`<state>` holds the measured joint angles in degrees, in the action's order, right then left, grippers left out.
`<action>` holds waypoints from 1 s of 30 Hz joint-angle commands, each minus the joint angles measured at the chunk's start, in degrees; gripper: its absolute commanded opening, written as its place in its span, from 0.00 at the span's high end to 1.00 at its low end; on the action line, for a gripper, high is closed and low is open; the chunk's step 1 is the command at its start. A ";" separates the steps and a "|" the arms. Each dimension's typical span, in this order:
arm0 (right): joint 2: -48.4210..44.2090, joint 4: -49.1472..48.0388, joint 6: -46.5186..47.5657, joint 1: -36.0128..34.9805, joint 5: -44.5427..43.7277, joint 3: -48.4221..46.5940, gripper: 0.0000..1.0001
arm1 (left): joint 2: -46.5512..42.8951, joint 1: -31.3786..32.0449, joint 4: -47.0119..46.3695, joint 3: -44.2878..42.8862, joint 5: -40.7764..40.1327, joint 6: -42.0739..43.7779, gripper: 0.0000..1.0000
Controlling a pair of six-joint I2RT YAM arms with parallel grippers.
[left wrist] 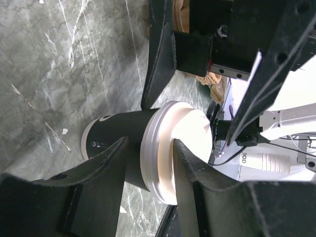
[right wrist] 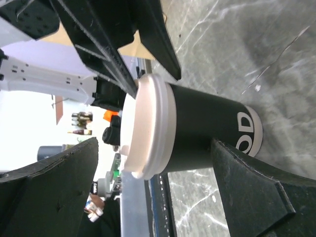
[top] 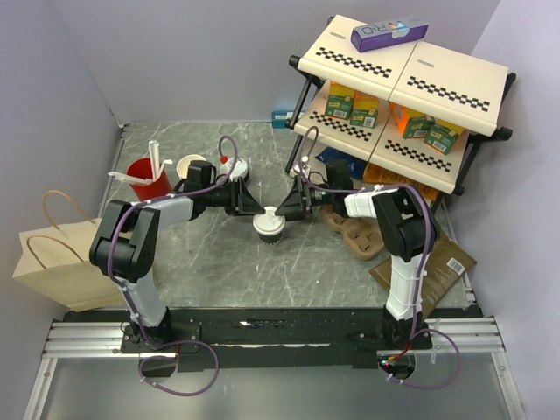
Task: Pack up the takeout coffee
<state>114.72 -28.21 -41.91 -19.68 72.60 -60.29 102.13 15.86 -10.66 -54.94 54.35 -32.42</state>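
The takeout coffee (top: 269, 226), a black cup with a white lid, stands upright on the marble table (top: 210, 271) between my two grippers. My left gripper (top: 255, 210) reaches it from the left. In the left wrist view the gripper (left wrist: 150, 148) is closed round the lid rim, with one finger (left wrist: 192, 168) on the lid top and the other finger (left wrist: 111, 168) against the dark body under the rim. My right gripper (top: 287, 210) comes from the right. In the right wrist view it (right wrist: 155, 143) is wide open, with the coffee (right wrist: 197, 128) between its fingers, untouched.
A brown paper bag (top: 52, 258) lies at the left edge. A red cup with white sticks (top: 149, 179) and cream cups (top: 191, 164) stand behind the left arm. A shelf rack (top: 402, 79) with cartons, a cardboard cup carrier (top: 354, 234) and a brown packet (top: 433, 267) fill the right side.
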 commanded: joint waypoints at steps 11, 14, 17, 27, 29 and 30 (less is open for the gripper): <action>-5.29 34.44 29.25 -3.96 -9.49 -6.06 0.01 | 1.06 0.49 6.35 1.50 -6.89 3.77 0.55; -4.42 35.76 28.99 -4.05 -11.68 -6.59 0.01 | 0.71 0.49 5.91 1.76 -6.53 3.60 0.54; -3.89 38.92 30.57 -5.01 -15.46 -6.94 0.01 | 0.27 0.49 5.73 1.85 -6.36 3.68 0.54; -2.92 38.31 27.23 -6.51 -19.86 -4.74 0.03 | -4.73 -1.97 -0.76 2.98 5.39 1.15 0.39; -2.57 39.27 27.32 -6.42 -19.51 -5.97 0.04 | -5.88 -2.06 -2.17 4.22 7.69 0.17 0.38; -2.13 39.37 27.15 -6.42 -19.34 -6.24 0.04 | -6.84 -2.06 -2.44 5.53 9.53 -0.09 0.38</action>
<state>110.98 8.51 -17.43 -25.36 62.15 -66.57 99.61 14.48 -9.78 -52.16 56.99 -31.31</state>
